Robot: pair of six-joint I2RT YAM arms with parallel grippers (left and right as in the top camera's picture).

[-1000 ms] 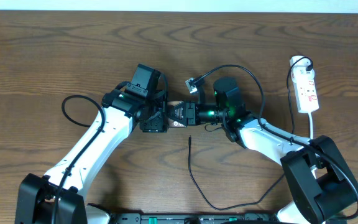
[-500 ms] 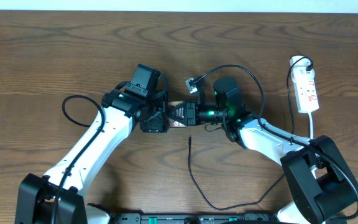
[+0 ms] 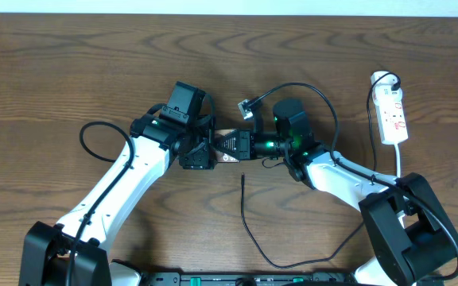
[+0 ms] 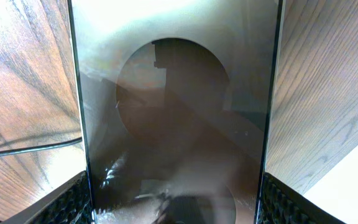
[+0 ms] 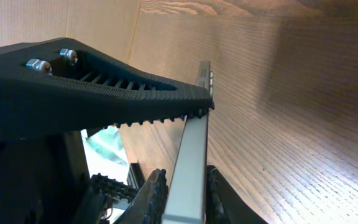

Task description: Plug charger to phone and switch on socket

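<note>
Across the wooden tabletop (image 3: 70,63), the two arms reached in from the near edge and met in the middle, so the phone (image 3: 229,144) sat between them rather than off on its own. The left tool (image 3: 209,148) was pinching the phone across its width. In the left wrist view the glossy face filled the frame, with a ribbed pad (image 4: 67,202) against each long edge. That wide hold probably served to steady the handset and leave a short end free for the plug.

The right tool (image 3: 250,145) came at the same phone from the opposite side. In its wrist view the phone showed edge-on, and one toothed finger (image 5: 117,87) touched the thin edge near its end. The other finger was not clearly shown, so I could not tell whether this tool had clamped the phone or only rested against it.

The socket (image 3: 393,115) lay by the right edge of the tabletop, well apart from both tools. Its switch position was too small to read.

The charger (image 3: 249,230) lay loose on the wood in front of the arms, curving up from a loop. Its slim tip (image 3: 242,178) pointed toward the phone, near it but not touching. Neither tool held it, so plugging in looked not yet done. One tool would likely have to let go of the phone to fetch that tip.
</note>
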